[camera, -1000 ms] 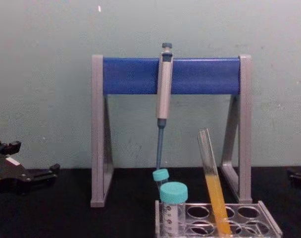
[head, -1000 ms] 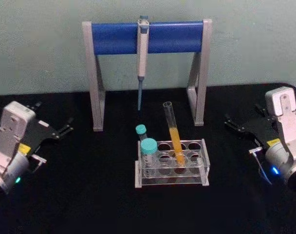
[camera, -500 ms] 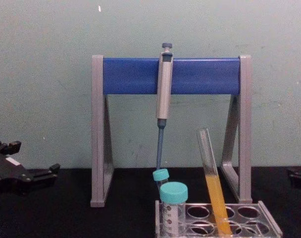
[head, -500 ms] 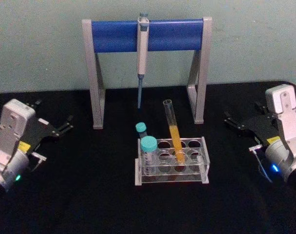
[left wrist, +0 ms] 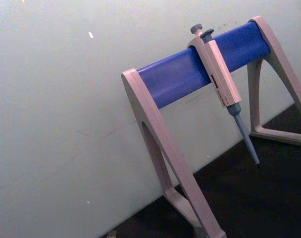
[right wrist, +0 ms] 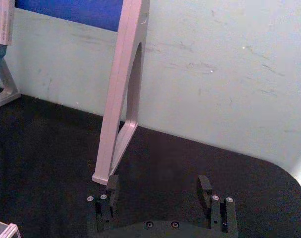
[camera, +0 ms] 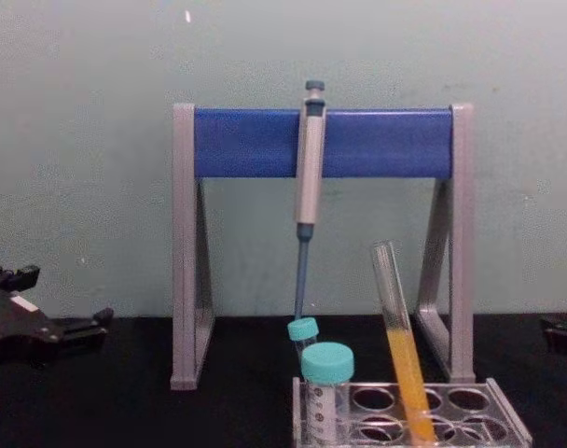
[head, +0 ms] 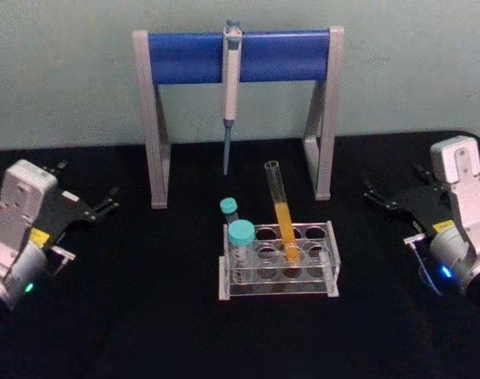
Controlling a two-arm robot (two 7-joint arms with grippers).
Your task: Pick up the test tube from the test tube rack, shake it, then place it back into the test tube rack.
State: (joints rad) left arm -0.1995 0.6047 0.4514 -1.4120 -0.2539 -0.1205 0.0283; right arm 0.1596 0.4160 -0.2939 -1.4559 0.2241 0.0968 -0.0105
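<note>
The test tube [head: 281,212], long clear glass with orange-yellow liquid in its lower half, leans in a middle hole of the clear test tube rack [head: 330,257] at the table's centre. From the chest view the test tube [camera: 401,359] tilts left above the rack [camera: 509,422]. My left gripper [head: 84,189] rests open at the far left of the table, well away from the rack, and appears at the chest view's left edge [camera: 55,303]. My right gripper [head: 395,186] rests open at the far right; its two fingers stand apart with nothing between them in the right wrist view [right wrist: 159,191].
A grey-and-blue pipette stand [head: 240,57] rises behind the rack, with a grey pipette [head: 230,95] hanging from its bar. Two teal-capped tubes [head: 241,237] stand in the rack's left holes. Bare black tabletop lies between each gripper and the rack.
</note>
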